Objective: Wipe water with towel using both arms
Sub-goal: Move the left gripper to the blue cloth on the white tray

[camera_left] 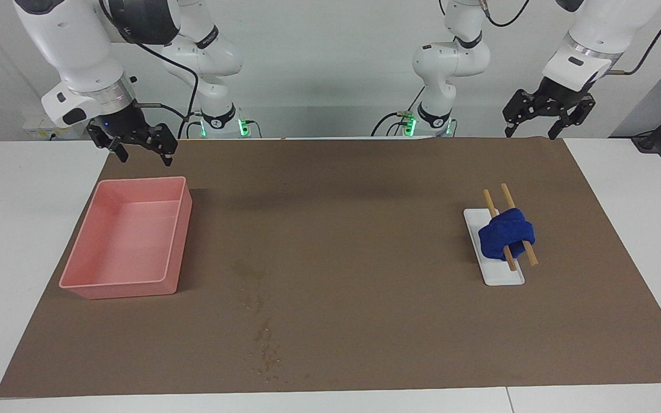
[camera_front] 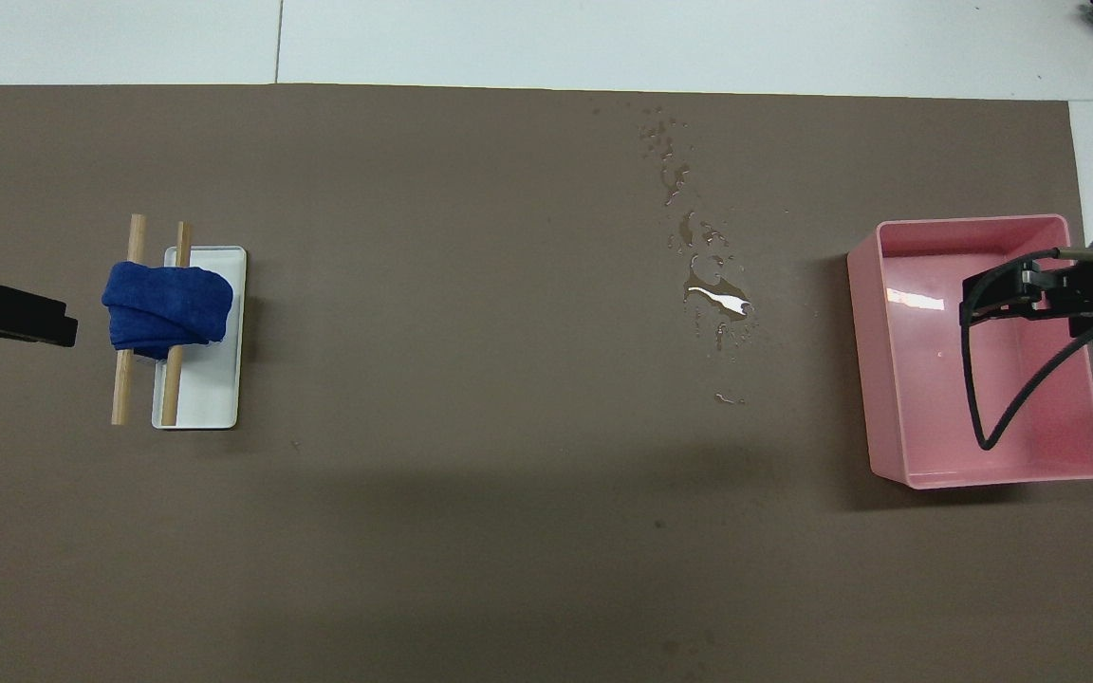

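The blue towel [camera_left: 505,235] [camera_front: 167,308] lies bunched over two wooden sticks [camera_left: 488,201] that rest across a small white tray [camera_left: 502,275] [camera_front: 210,398], toward the left arm's end of the mat. The water [camera_left: 263,332] [camera_front: 710,285] is a trail of droplets and a small puddle on the brown mat, between the tray and the pink bin. My left gripper [camera_left: 531,132] [camera_front: 6,318] hangs open, high over the mat's edge at its own end. My right gripper [camera_left: 146,156] [camera_front: 1021,289] hangs open above the middle of the bin's length. Neither holds anything.
A pink rectangular bin [camera_left: 172,241] [camera_front: 888,379] stands open at the right arm's end of the mat, nothing showing inside it. The brown mat [camera_left: 365,229] covers most of the white table. A black cable loops from the right wrist over the bin.
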You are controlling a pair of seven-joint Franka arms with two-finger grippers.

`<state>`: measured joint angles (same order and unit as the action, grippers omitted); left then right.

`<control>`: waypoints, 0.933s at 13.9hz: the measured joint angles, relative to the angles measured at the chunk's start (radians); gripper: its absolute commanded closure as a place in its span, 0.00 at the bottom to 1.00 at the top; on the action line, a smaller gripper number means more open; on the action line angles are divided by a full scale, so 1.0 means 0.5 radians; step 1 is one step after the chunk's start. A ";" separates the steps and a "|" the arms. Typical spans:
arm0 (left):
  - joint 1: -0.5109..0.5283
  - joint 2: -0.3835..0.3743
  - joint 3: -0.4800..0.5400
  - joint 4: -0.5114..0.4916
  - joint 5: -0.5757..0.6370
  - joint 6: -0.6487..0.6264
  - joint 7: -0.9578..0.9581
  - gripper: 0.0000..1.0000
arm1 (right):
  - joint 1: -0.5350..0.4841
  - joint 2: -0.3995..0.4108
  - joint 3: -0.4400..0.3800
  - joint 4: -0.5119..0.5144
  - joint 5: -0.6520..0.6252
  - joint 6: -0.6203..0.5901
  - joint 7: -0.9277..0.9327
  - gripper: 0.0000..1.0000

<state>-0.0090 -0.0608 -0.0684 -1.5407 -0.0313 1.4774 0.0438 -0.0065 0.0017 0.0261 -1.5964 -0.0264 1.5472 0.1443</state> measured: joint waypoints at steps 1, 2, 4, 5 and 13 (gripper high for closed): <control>0.000 -0.001 0.000 -0.001 0.000 0.001 -0.001 0.00 | 0.000 0.000 0.000 -0.001 0.000 0.000 0.000 0.00; 0.000 -0.002 0.000 -0.004 0.000 0.003 -0.001 0.00 | 0.000 0.000 0.000 -0.001 0.000 0.000 0.000 0.00; 0.000 -0.005 -0.001 -0.011 0.000 0.010 -0.001 0.00 | 0.000 0.000 0.000 -0.003 0.000 0.000 0.000 0.00; 0.000 -0.009 -0.001 -0.026 0.000 0.029 -0.001 0.00 | 0.000 0.000 0.000 -0.004 0.000 0.000 0.000 0.00; 0.101 -0.027 0.021 -0.562 0.002 0.960 -0.003 0.00 | 0.000 0.000 0.000 -0.006 0.000 0.000 0.000 0.00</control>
<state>0.0416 -0.0741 -0.0580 -1.8219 -0.0304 1.9573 0.0424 -0.0065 0.0016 0.0260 -1.5995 -0.0264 1.5472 0.1444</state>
